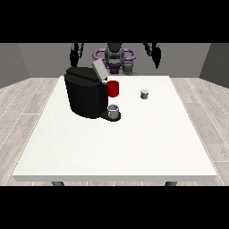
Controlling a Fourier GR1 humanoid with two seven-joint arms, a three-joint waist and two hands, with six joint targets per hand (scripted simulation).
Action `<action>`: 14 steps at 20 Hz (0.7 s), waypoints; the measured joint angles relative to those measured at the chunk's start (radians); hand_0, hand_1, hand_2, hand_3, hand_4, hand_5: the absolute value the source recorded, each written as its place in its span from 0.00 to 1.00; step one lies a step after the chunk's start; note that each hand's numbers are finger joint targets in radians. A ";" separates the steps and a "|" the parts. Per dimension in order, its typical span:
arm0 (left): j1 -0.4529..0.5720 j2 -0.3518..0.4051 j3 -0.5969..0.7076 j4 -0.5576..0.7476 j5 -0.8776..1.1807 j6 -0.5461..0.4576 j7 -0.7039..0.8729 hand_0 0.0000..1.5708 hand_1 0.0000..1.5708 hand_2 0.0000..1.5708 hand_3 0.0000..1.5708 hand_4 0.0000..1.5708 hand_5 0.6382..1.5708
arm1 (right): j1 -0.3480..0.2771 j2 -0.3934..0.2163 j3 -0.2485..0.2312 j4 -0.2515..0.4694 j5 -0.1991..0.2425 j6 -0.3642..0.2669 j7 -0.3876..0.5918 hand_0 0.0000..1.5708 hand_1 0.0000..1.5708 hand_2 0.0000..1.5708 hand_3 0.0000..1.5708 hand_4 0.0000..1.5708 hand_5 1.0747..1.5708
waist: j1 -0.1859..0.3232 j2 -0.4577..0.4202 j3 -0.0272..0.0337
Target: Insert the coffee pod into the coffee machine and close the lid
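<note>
Both hands' fingers too small to tell; the coffee machine [86, 91] partly hides the red pod holder.

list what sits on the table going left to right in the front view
coffee machine → grey cup on the machine's base → small grey coffee pod. The red pod holder overlaps the machine and cup in left-right position, so it is left out of the order.

Even, soft, bright light falls from above on the white worktop [134, 143], without glare, leaving only faint shadows under the black coffee machine [86, 91] and the small grey coffee pod [144, 94].
</note>
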 measured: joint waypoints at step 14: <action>0.012 0.039 -0.082 0.018 0.006 -0.144 -0.034 0.00 0.00 0.00 0.00 0.35 1.00 | 0.013 0.039 -0.069 0.026 -0.069 0.001 -0.110 0.00 0.00 0.00 0.00 0.23 1.00 | -0.028 -0.022 0.0074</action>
